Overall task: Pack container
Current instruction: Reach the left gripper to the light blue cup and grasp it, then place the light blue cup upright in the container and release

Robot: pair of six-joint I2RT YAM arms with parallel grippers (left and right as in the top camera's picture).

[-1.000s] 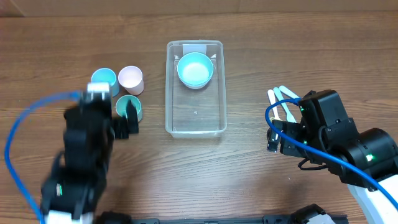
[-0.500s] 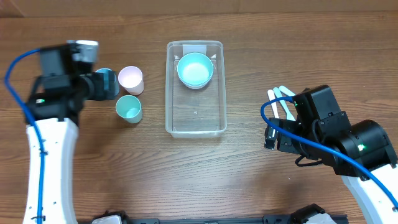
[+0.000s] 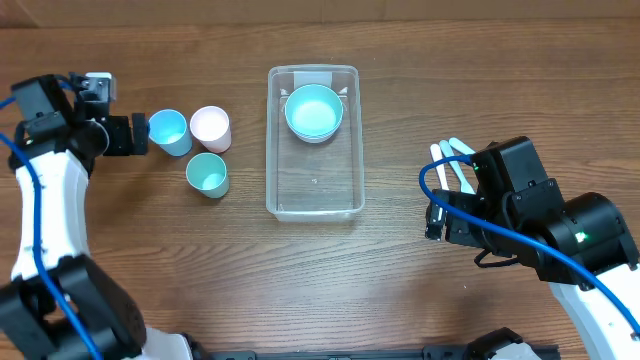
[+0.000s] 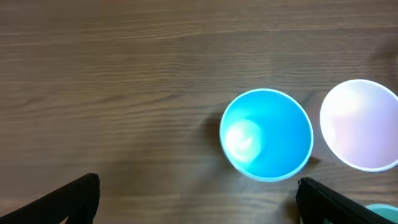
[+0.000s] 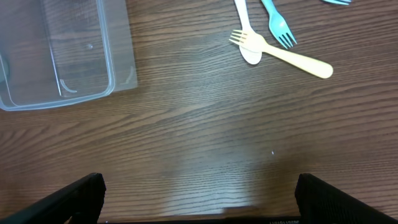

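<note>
Wood-grain table (image 3: pixel 320 280) carries the clear container (image 3: pixel 313 185), cups (image 3: pixel 208 174) and cutlery (image 5: pixel 292 58).

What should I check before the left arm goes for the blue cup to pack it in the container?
1. Left jaws open, holding nothing: ok.
2. Blue cup upright: ok.
3. Blue cup centred between the left jaws: not ok, it sits off toward the pink cup.
4. Gap between blue cup and pink cup: ok, but narrow.
5. Container has bare floor near the teal bowl: ok.
6. Right jaws open, holding nothing: ok.
</note>
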